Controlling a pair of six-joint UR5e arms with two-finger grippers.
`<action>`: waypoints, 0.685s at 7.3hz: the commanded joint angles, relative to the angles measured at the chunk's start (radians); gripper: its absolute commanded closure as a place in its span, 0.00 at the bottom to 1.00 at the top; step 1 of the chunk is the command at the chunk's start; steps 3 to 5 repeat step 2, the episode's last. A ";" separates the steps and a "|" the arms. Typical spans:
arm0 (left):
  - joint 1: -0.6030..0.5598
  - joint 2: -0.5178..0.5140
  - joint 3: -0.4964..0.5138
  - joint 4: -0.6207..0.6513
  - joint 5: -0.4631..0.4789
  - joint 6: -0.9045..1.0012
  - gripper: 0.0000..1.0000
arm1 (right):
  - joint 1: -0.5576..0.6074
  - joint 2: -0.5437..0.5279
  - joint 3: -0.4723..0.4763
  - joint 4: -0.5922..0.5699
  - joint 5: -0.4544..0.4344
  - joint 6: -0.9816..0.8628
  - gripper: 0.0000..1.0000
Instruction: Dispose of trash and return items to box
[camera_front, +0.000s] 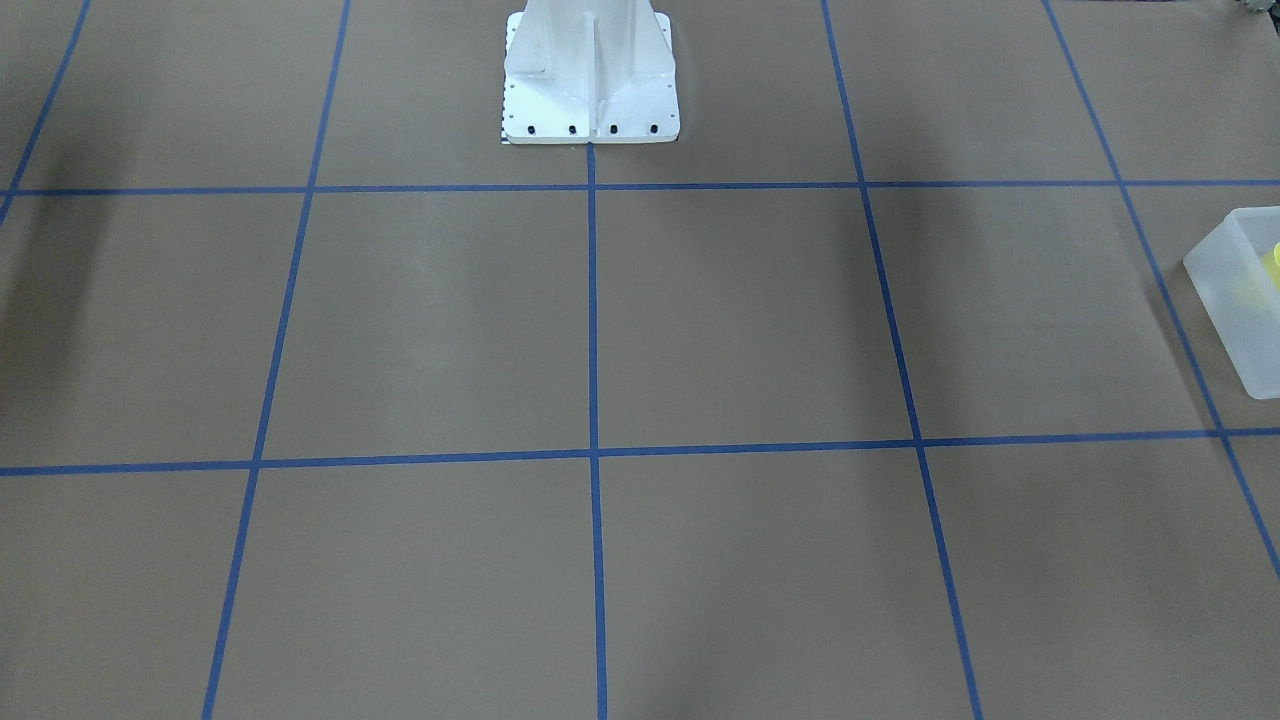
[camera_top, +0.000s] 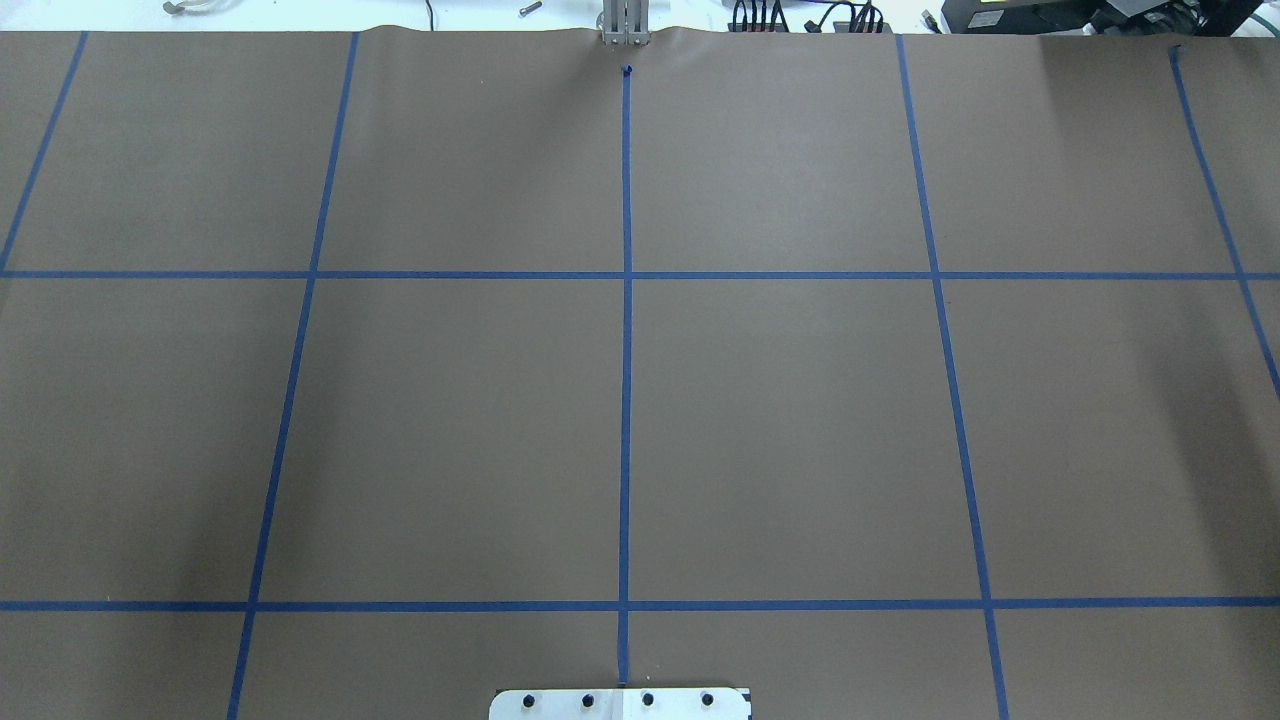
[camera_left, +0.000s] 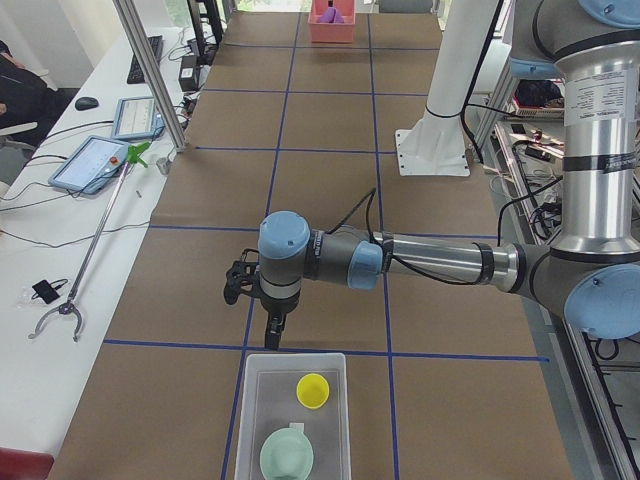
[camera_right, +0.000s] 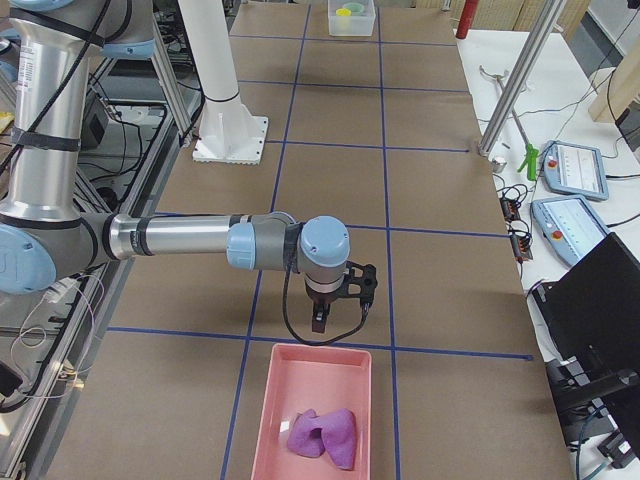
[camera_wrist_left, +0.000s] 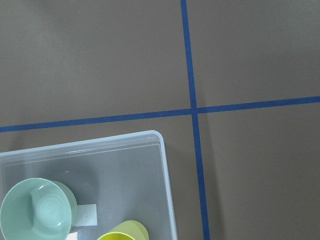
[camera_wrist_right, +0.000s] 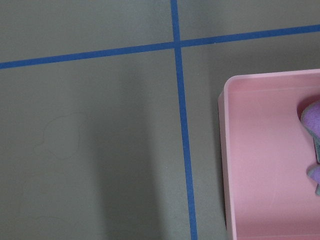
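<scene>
The frosted-white box (camera_left: 295, 357) stands at the table's left end. The yellow cup (camera_left: 313, 389) and the mint-green bowl (camera_left: 287, 455) stand inside it. The left wrist view looks down on the box's corner (camera_wrist_left: 164, 160), the bowl (camera_wrist_left: 37, 210) and the cup (camera_wrist_left: 122, 231). My left gripper (camera_left: 272, 335) hangs just beyond the box's rim; I cannot tell whether it is open or shut. My right gripper (camera_right: 318, 322) hangs just short of a pink tray (camera_right: 320, 385) that holds crumpled purple trash (camera_right: 322, 435); I cannot tell its state either.
The box's corner (camera_front: 1235, 300) shows at the right edge of the front view. The white robot pedestal (camera_front: 590, 70) stands at the table's back middle. Tablets, cables and a grabber stick (camera_left: 85, 250) lie on the operators' side bench. Blue tape lines grid the brown table.
</scene>
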 joint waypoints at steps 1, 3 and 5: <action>0.000 -0.002 0.001 0.002 0.000 0.001 0.01 | 0.000 0.001 0.000 0.000 -0.002 0.000 0.00; 0.000 0.000 0.004 0.000 0.000 0.002 0.01 | 0.000 0.001 0.001 0.000 -0.001 0.000 0.00; 0.000 0.000 0.004 0.000 0.000 0.002 0.01 | 0.000 0.001 0.001 0.000 -0.001 0.000 0.00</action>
